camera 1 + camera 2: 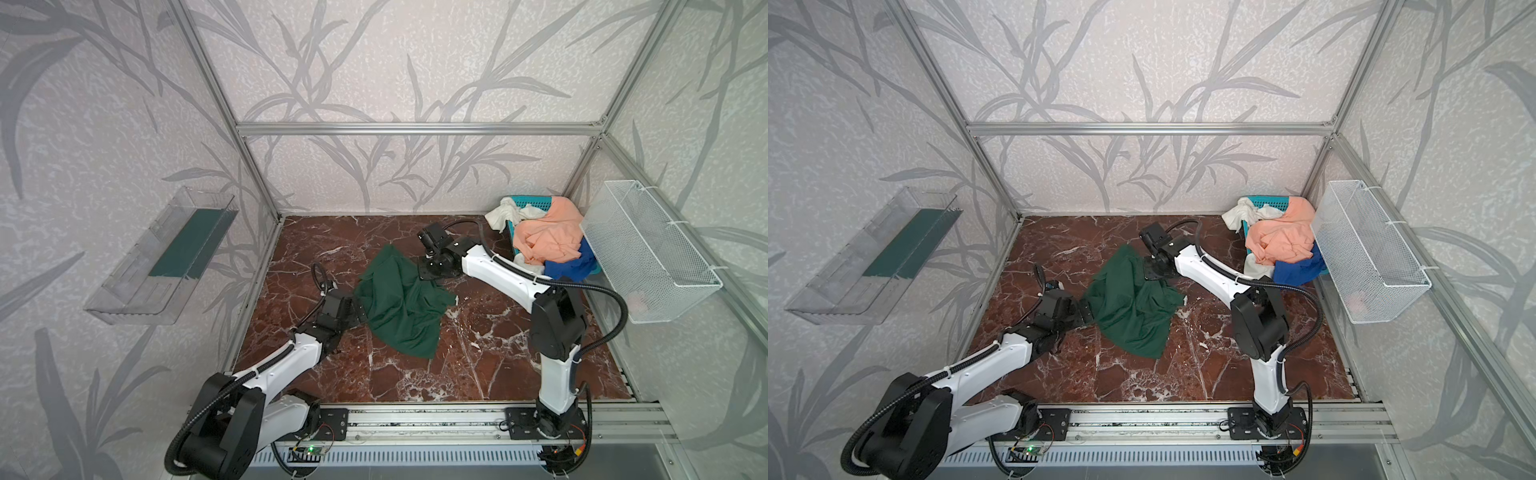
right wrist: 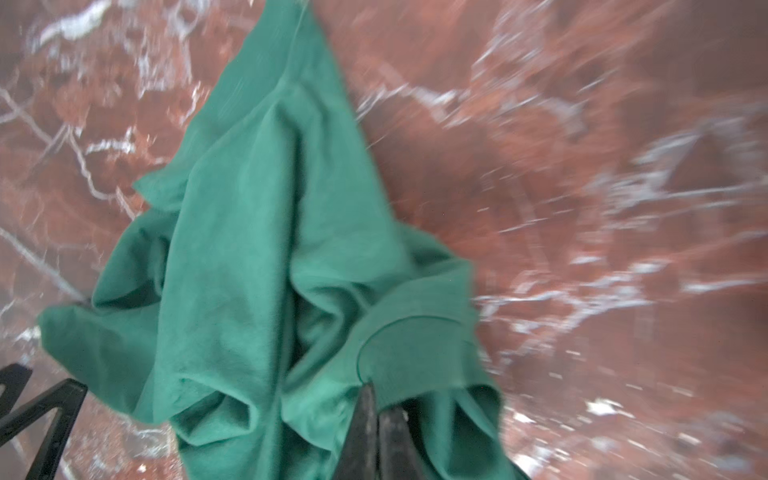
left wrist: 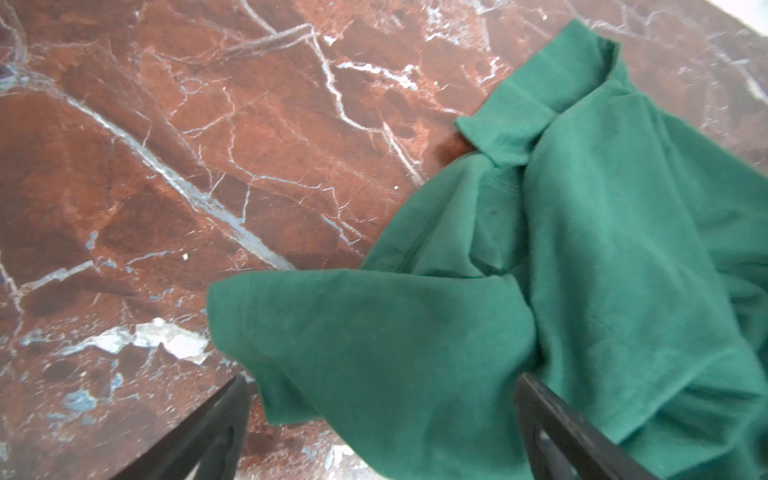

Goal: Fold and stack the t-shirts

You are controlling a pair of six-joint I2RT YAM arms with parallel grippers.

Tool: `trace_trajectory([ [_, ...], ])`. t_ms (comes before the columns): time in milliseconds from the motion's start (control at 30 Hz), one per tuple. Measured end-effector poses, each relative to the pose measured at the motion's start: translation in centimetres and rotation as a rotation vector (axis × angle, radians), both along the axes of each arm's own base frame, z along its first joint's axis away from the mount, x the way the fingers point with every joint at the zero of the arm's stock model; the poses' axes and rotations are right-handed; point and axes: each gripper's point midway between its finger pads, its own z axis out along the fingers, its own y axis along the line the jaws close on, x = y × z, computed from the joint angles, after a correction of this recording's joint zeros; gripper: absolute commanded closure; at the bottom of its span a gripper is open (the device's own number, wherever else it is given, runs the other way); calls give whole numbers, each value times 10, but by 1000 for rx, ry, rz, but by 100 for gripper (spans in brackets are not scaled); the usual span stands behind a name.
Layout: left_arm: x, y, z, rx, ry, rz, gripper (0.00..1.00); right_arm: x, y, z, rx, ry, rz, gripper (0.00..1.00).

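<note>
Left jaws: spread wide with nothing gripped, low over the desk (image 1: 478,353). A loose flap of the green t-shirt (image 1: 399,307) lies between them; whether it touches them, I cannot tell.
Green t-shirt: crumpled mid-desk between the two arms, with no clean fold in it.
Right jaws: pinched together on a ribbed edge at the shirt's far side.
Teal basket (image 1: 536,202): far right corner, with the white t-shirt (image 1: 505,214), peach t-shirt (image 1: 548,237) and blue t-shirt (image 1: 569,266) heaped inside.
Progress: early, by my reading. Nothing is folded and there is no stack; one shirt is out and three are to come.
Hard to see: the right wrist view is smeared. Is the gripped edge collar or cuff? Can't say. White cloth shows in two spots, count unclear.
</note>
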Motion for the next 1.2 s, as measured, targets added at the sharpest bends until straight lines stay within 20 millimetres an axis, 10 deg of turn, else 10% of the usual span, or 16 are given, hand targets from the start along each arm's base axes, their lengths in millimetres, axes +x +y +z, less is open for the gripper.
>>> trace_trajectory([
  [300, 3, 2, -21, 27, 79, 9, 1, -15, -75, 103, -32, -273, -109, 100],
  [700, 50, -21, -34, 37, 168, -18, 23, -18, -101, 48, -16, -161, -145, 100],
  [800, 65, -29, -35, 29, 173, -36, 51, -14, -102, 46, 23, -154, -149, 100],
  [900, 76, -37, -36, 11, 181, -49, 100, -10, -105, 46, 51, -151, -156, 100],
  [1200, 66, -31, -6, 21, 189, -51, 100, -10, -126, 61, 56, -185, -173, 100],
])
